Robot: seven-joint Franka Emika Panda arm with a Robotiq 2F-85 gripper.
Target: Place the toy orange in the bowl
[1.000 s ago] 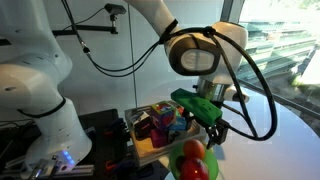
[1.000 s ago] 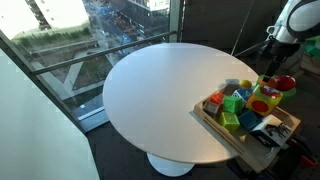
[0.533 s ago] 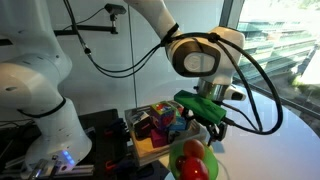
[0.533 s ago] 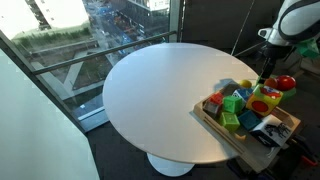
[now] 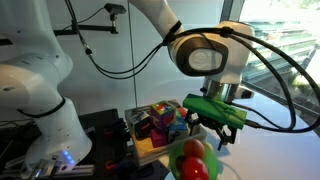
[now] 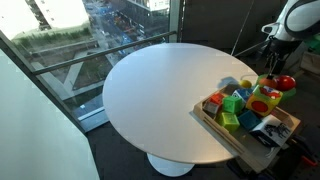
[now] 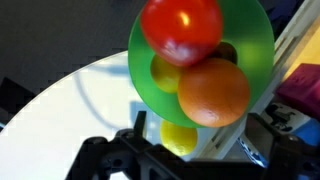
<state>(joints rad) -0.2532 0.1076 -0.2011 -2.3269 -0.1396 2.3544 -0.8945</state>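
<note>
White and round, the smooth worktop [image 6: 150,90] sits beside tall windows [image 6: 60,35]. In the wrist view the orange [image 7: 213,92] lies inside the glossy lime plastic bowl [image 7: 252,42], just beyond the end effector [image 7: 190,158], which is spread wide and holds nothing. It is a matte, dimpled ball, packed against a shiny red ball [image 7: 182,27] and a yellow piece [image 7: 165,72].

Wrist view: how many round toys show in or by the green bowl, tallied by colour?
Red toy: 1
Toy orange: 1
Yellow toys: 2, one inside the bowl, one just past its rim
Dark brown toy: 1
Total: 5
</note>
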